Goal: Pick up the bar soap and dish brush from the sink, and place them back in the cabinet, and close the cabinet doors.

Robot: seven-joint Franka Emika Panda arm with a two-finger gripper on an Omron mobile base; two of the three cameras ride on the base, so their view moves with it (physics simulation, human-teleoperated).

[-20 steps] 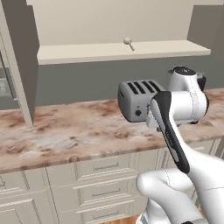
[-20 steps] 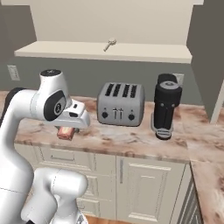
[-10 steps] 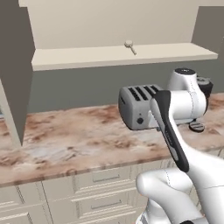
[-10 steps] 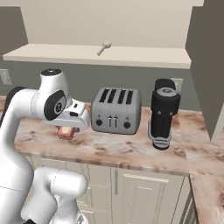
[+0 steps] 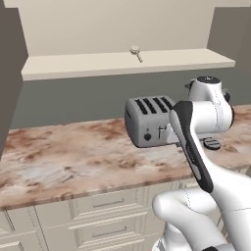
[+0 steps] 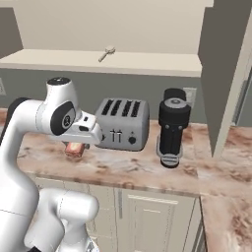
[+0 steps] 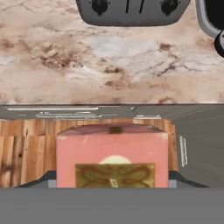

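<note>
Holding: the gripper (image 7: 112, 186) has its jaws closed around the bar soap (image 7: 112, 156), a pinkish block with a gold patterned label, wedged right between the fingertips.
Soap from the side: in the right base view the bar soap (image 6: 75, 149) hangs under the hand, just above the marble counter (image 6: 123, 167).
Cabinet: the open cabinet shelf (image 5: 127, 64) sits up above and beyond the hand, and the only thing on it is the dish brush (image 5: 136, 53), lying near the middle.
Ahead of the hand: a grey toaster (image 6: 122, 123) is just beyond it, and a black coffee machine (image 6: 172, 127) stands past that to the side.
Below the hand: cream drawers (image 5: 105, 215) under the counter edge.
</note>
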